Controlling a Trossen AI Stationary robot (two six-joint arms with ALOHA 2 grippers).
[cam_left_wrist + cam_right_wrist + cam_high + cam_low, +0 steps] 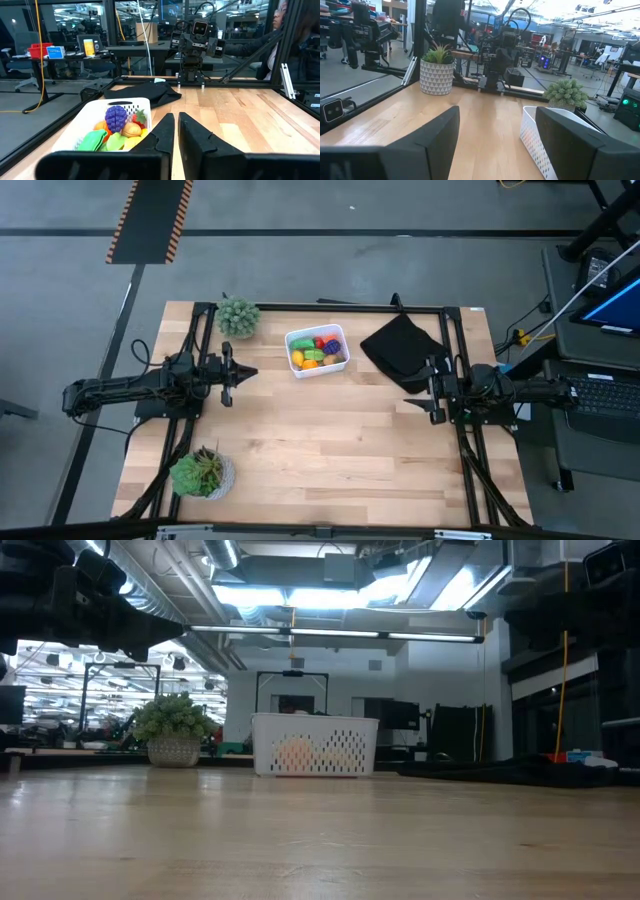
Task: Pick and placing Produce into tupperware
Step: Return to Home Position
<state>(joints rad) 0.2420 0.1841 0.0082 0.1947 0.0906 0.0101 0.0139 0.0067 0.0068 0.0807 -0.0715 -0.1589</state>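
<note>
- Left end effector: fingers drawn almost together, nothing between them. It hangs over the counter on the left, pointing toward the tub.
- Right end effector: fingers spread wide, empty, over the right side of the counter next to the black cloth.
- Produce: all I can see of it lies piled inside the tub, which stands at the back middle of the counter between the far plant and the cloth.
- Handling, my estimate: the pieces look like light, hard, smooth toys, rounded and likely to slip. I would pinch each across its narrow middle. The grapes are knobbly and should hold better.
- The tub looks light, with thin perforated walls that may flex. I would grip the rim of a long wall, not a corner.
- Count: one tub, one cloth, two potted plants, the second at the near left.
- Produce count: purple, red, green, yellow and orange pieces show. They overlap, so I cannot give an exact number.
</note>
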